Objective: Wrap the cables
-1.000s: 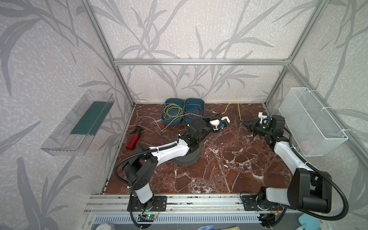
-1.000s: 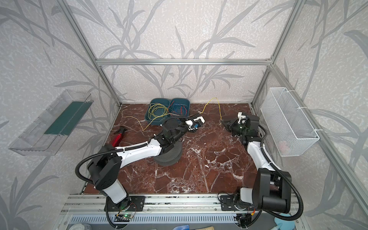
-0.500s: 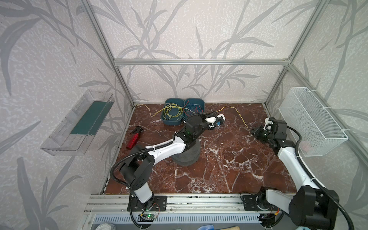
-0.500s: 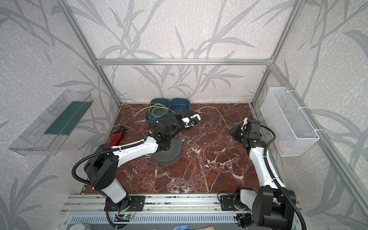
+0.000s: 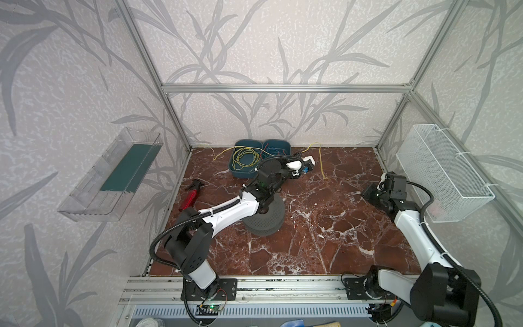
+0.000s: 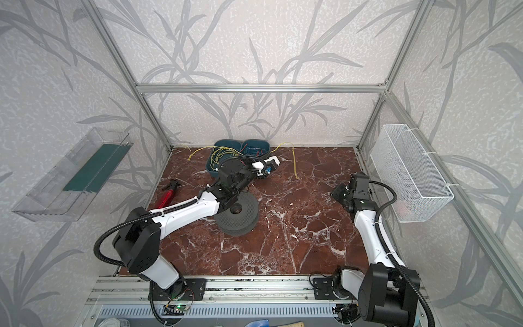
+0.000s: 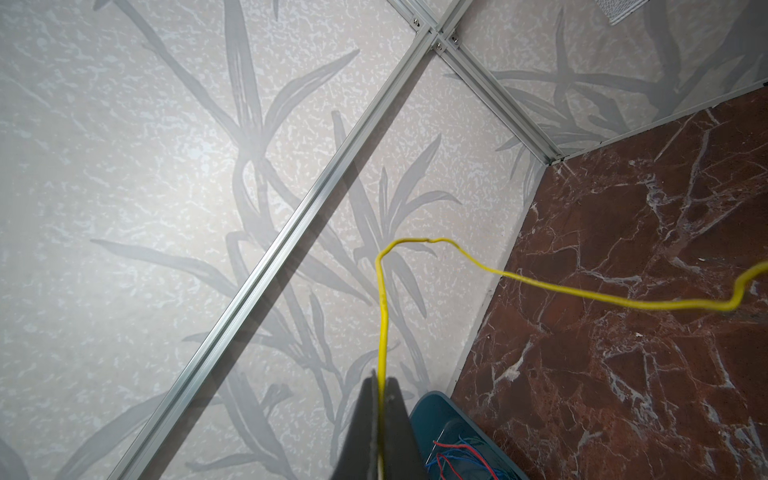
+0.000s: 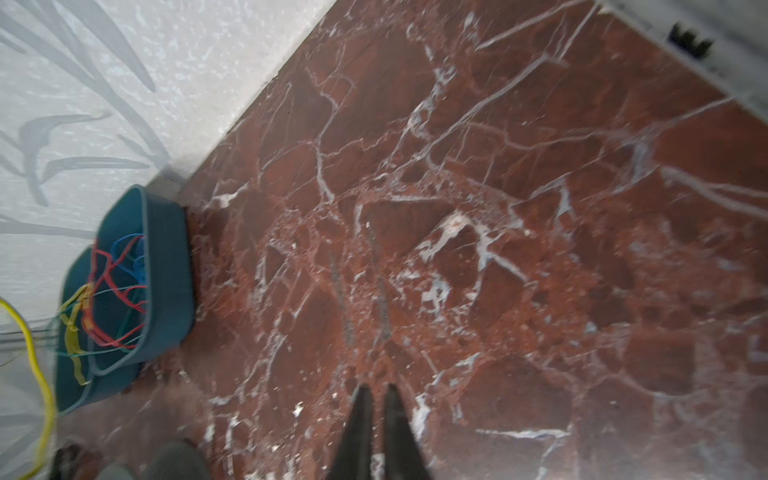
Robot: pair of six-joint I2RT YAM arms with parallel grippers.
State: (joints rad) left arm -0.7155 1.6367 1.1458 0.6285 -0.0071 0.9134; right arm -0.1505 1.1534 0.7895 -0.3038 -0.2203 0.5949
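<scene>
The cables are thin yellow wires. Several loops (image 5: 244, 158) lie tangled in a teal tray (image 5: 240, 174) at the back. One cable (image 5: 321, 158) runs from my left gripper (image 5: 304, 154), arcs up, and drops so its free end hangs above the marble. In the left wrist view the left gripper (image 7: 380, 380) is shut on this yellow cable (image 7: 540, 284), which passes between its dark fingers. My right gripper (image 5: 366, 194) hovers low at the right side, away from the cable. In the right wrist view its fingers (image 8: 361, 399) stand slightly apart with nothing between them.
A second teal tray (image 5: 285, 145) with red and blue wires sits beside the first. A black spool (image 5: 268, 218) lies under the left forearm. A red spray bottle (image 5: 191, 195) lies at the left. A white mesh basket (image 5: 441, 170) and a clear shelf (image 5: 110, 175) hang on the side walls.
The right gripper has let go of the cable and drawn back to the right. The cable's free end now hangs above the marble. The left gripper has swung toward the back wall.
</scene>
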